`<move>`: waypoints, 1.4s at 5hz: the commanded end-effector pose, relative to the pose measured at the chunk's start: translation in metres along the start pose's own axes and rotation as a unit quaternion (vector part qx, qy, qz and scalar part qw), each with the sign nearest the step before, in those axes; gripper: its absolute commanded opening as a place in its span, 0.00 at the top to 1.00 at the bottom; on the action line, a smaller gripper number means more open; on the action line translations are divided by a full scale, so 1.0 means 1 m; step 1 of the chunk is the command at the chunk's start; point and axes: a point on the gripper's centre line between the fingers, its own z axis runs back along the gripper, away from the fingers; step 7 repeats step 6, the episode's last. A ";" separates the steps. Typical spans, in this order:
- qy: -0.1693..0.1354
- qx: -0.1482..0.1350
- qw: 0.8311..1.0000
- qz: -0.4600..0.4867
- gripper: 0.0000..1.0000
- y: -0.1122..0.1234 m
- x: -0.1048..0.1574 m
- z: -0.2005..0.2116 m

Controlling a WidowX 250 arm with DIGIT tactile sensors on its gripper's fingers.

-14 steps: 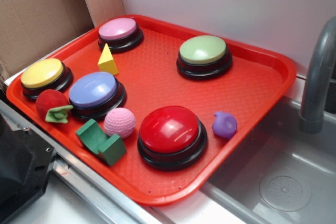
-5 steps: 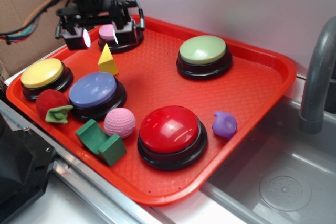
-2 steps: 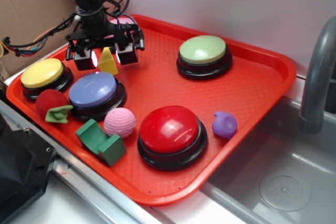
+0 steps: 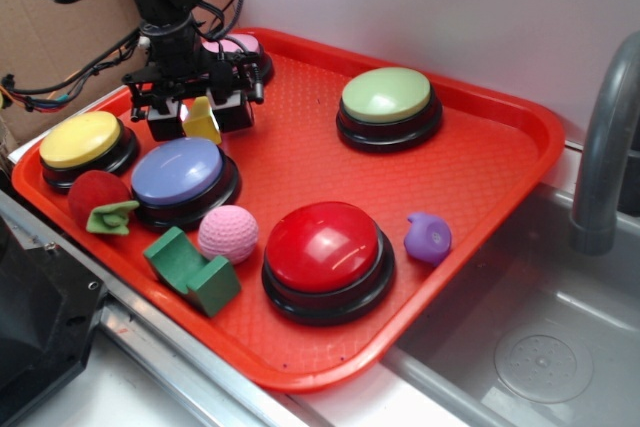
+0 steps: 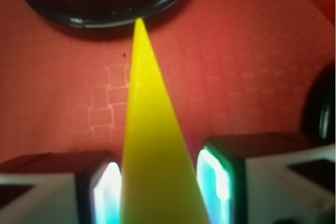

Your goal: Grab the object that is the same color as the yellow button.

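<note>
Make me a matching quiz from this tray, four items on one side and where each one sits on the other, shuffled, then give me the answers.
Column one:
1. yellow pyramid
2. purple toy
3. yellow button
4. pink ball

Column two:
A. near the tray's edge closest to the sink
B. at the tray's left corner
C. between the gripper fingers
D. between the green block and the red button

Pairs: 1-C, 2-A, 3-B, 4-D

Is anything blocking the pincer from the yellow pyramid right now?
Nothing visible. The pincer already straddles the yellow pyramid, one finger on each side in the wrist view, with no object in either gap. The blue button sits just beyond it, clear of the grasp.
</note>
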 end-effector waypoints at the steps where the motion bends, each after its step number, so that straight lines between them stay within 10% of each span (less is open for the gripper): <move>1: -0.031 -0.022 0.992 -0.121 1.00 -0.013 0.016 0.076; 4: 0.014 -0.068 0.941 -0.331 1.00 -0.051 -0.047 0.163; 7: 0.023 -0.041 0.948 -0.315 1.00 -0.047 -0.048 0.156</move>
